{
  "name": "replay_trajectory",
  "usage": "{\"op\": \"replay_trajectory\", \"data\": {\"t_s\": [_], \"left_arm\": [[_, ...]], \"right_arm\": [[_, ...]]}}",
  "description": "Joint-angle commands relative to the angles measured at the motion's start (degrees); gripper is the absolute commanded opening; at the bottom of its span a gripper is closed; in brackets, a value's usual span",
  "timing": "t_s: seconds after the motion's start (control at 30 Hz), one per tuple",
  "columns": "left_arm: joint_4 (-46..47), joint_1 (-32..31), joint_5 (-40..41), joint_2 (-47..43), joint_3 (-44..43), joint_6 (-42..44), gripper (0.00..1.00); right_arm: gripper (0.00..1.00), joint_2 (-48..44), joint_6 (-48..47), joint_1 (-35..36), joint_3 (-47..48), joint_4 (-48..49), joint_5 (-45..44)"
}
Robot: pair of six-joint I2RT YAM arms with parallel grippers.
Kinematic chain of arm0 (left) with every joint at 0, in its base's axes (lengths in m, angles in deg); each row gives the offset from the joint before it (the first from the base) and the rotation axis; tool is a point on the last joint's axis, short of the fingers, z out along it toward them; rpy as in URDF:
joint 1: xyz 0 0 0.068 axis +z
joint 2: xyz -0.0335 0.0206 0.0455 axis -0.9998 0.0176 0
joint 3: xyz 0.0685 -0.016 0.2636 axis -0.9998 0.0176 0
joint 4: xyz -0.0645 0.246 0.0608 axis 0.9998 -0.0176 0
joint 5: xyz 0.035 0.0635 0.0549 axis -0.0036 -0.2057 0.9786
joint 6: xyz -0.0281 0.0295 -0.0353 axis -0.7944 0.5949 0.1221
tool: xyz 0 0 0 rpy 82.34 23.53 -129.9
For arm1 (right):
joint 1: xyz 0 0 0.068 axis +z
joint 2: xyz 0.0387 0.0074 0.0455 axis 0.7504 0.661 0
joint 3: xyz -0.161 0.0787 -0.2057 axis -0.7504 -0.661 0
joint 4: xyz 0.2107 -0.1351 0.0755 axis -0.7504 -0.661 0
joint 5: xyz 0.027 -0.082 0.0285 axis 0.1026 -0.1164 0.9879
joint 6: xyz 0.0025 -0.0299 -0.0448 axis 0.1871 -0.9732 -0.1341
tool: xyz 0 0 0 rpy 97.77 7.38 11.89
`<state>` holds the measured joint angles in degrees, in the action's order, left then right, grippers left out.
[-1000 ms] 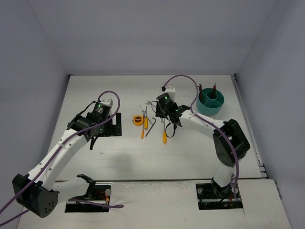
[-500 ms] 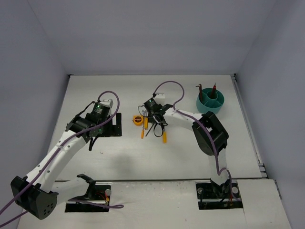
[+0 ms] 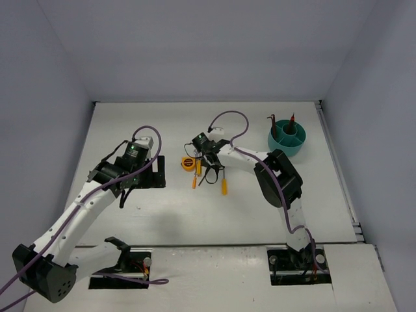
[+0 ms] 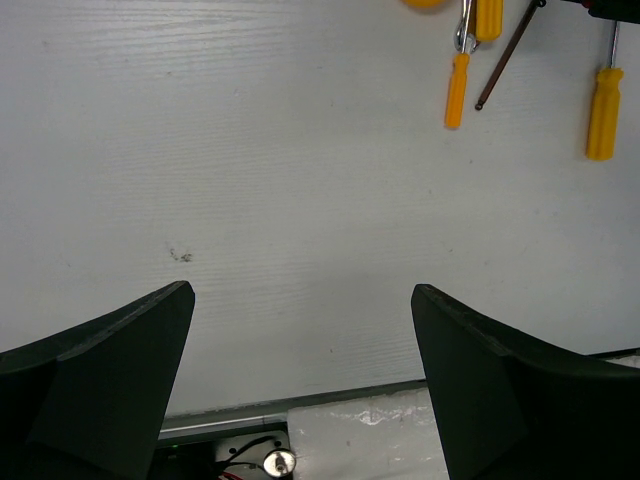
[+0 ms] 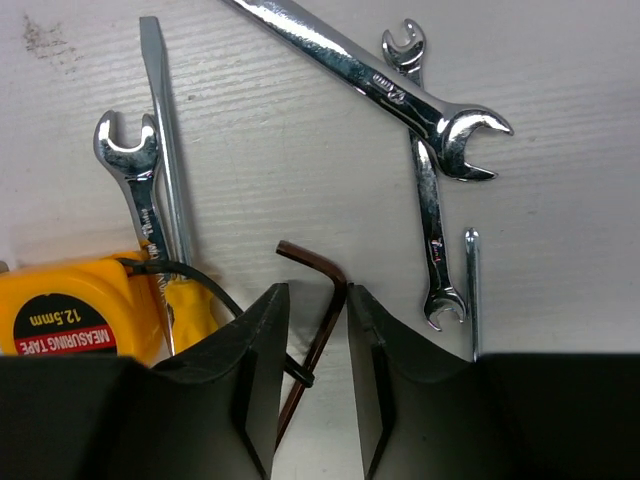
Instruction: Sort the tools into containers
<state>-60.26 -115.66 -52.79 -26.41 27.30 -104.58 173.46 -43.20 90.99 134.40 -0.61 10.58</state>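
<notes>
In the right wrist view my right gripper (image 5: 315,292) is down on the table, its jaws astride the dark L-shaped hex key (image 5: 325,325). The right finger touches the key's bend and a gap shows on the left. Around it lie silver wrenches (image 5: 370,75), (image 5: 430,220), (image 5: 140,190), a screwdriver shaft (image 5: 165,150) and the yellow tape measure (image 5: 70,315). From above, the right gripper (image 3: 207,158) sits in the tool cluster. The teal cup (image 3: 286,138) stands at the far right with a red-handled tool (image 3: 292,120) in it. My left gripper (image 4: 300,300) hangs open over bare table.
Two orange-handled screwdrivers (image 3: 225,187), (image 3: 194,181) lie just near of the cluster. A black cord loops from the tape measure (image 3: 188,163) under the right gripper's left finger. White walls close the table on three sides. The left gripper (image 3: 148,174) hovers left of the tools.
The right arm swung left from beside the cup side of the cluster and came down over the hex key, its jaws narrowing. The left arm barely moved.
</notes>
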Motion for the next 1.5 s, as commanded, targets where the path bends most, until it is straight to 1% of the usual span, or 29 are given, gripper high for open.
{"op": "replay_trajectory", "data": {"t_s": [0.0, 0.07, 0.17, 0.27, 0.3, 0.4, 0.47, 0.5, 0.63, 0.67, 0.73, 0.8, 0.87, 0.93, 1.03, 1.13, 1.27, 1.4, 1.47], "left_arm": [[1.4, -0.2, -0.4, -2.7, 0.6, 0.5, 0.88], [1.4, -0.2, -0.5, -2.9, 0.8, 0.7, 0.88], [1.4, -0.2, -0.4, -3.3, 0.9, 1.0, 0.88], [1.4, -0.2, -0.4, -3.6, 0.6, 1.5, 0.88], [1.4, -0.2, -0.3, -3.7, 0.6, 1.6, 0.88], [1.5, -0.2, 0.1, -4.2, 0.8, 1.8, 0.88], [1.5, -0.2, 0.1, -4.1, 1.0, 1.9, 0.88], [1.6, -0.2, -0.1, -3.8, 1.1, 2.0, 0.88], [1.5, -0.3, -0.3, -3.6, 1.0, 2.0, 0.88], [1.5, -0.2, -0.3, -3.6, 1.0, 1.9, 0.88], [1.6, -0.2, -0.2, -3.6, 1.0, 1.9, 0.88], [1.5, -0.2, -0.1, -3.5, 0.9, 2.1, 0.87], [1.5, -0.3, -0.2, -3.5, 1.0, 2.2, 0.88], [1.5, -0.2, -0.2, -3.6, 1.0, 2.1, 0.88], [1.5, -0.3, -0.2, -3.5, 1.2, 2.0, 0.88], [1.5, -0.2, -0.3, -3.0, 1.1, 2.0, 0.88], [1.5, -0.3, -0.4, -2.4, 0.6, 2.0, 0.88], [1.5, -0.3, -0.3, -1.8, 0.4, 2.2, 0.88], [1.5, -0.2, -0.3, -1.4, 0.4, 2.2, 0.88]], "right_arm": [[0.2, 1.9, 2.1, 0.0, 2.1, -5.7, -2.2], [0.16, 1.9, 1.7, 0.1, 1.8, -6.3, -2.1], [0.1, 2.0, -1.6, 0.3, 1.7, -6.4, -2.5], [0.01, 1.6, -11.3, 0.3, 1.8, -6.3, -3.0], [0.0, 1.2, -15.0, 0.3, 1.7, -6.0, -3.7], [0.0, -1.1, -25.2, 0.7, -0.4, -4.0, -5.3], [0.0, -3.7, -33.3, 0.3, -3.5, 0.9, -2.5], [0.0, -5.4, -34.9, -0.1, -5.5, 3.0, -1.1], [0.0, -11.1, -45.5, -0.9, -10.1, 7.6, 10.5], [0.0, -11.9, -46.5, -1.0, -11.3, 8.3, 12.1], [0.01, -12.8, -48.0, -1.1, -12.3, 9.4, 15.8], [0.03, -12.9, -48.3, -1.1, -12.5, 9.7, 17.4], [0.05, -12.5, -46.4, -1.1, -12.6, 9.4, 17.1], [0.11, -12.2, -44.5, -1.1, -12.7, 9.4, 17.1], [0.17, -11.9, -40.0, -1.0, -12.8, 8.9, 15.6], [0.18, -11.3, -37.4, -0.9, -12.7, 6.8, 11.6], [0.2, -10.0, -35.7, -0.8, -11.0, 3.1, 9.9], [0.2, -9.4, -34.7, -0.6, -10.5, 1.5, 9.8], [0.2, -9.0, -35.2, -0.6, -10.4, 1.3, 12.0]]}}
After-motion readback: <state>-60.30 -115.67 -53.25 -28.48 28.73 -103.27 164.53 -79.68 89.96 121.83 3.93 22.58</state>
